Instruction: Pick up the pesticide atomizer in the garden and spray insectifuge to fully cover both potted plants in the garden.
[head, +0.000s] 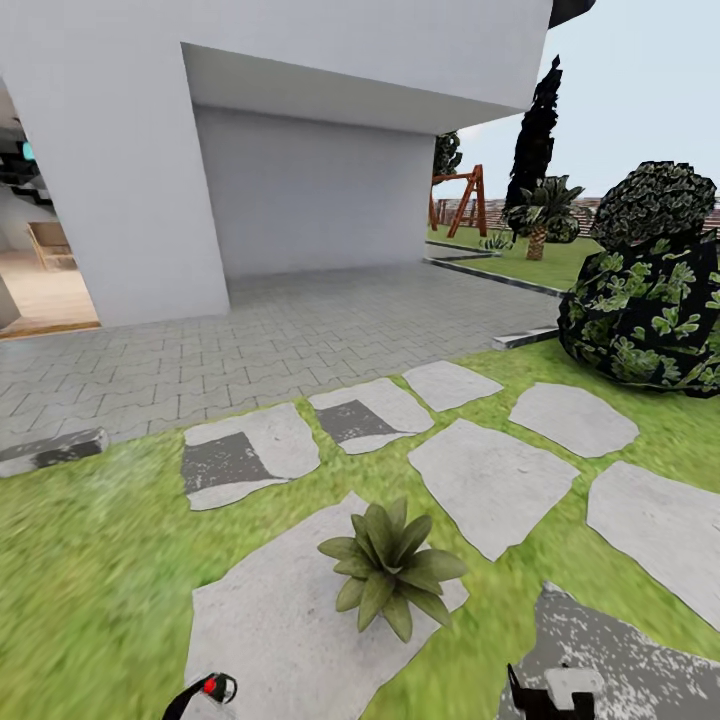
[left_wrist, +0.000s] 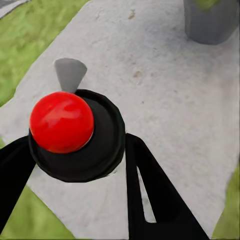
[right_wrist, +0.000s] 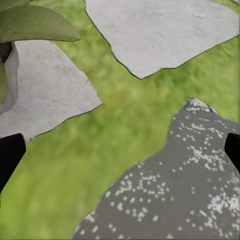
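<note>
One potted plant (head: 388, 570), a rosette of plain green leaves, stands on a big grey stepping stone (head: 270, 620) just ahead. Its grey pot (left_wrist: 210, 20) appears in the left wrist view, and a leaf (right_wrist: 35, 25) in the right wrist view. My left gripper (head: 205, 695) is at the bottom edge, shut on the pesticide atomizer (left_wrist: 75, 132), seen end-on as a black round body with a red cap and a grey spout (left_wrist: 70, 72). My right gripper (head: 555, 690) hangs open over a darkened stone carrying whitish specks (right_wrist: 190, 165). The second potted plant is out of view.
Lawn and more stepping stones (head: 495, 480) spread ahead; two carry dark patches (head: 220, 462). A big dark leafy bush (head: 650, 300) stands at the right. Grey paving (head: 300, 330) leads to the white house wall (head: 130, 150). A palm (head: 540, 215) and wooden frame (head: 465, 200) stand far off.
</note>
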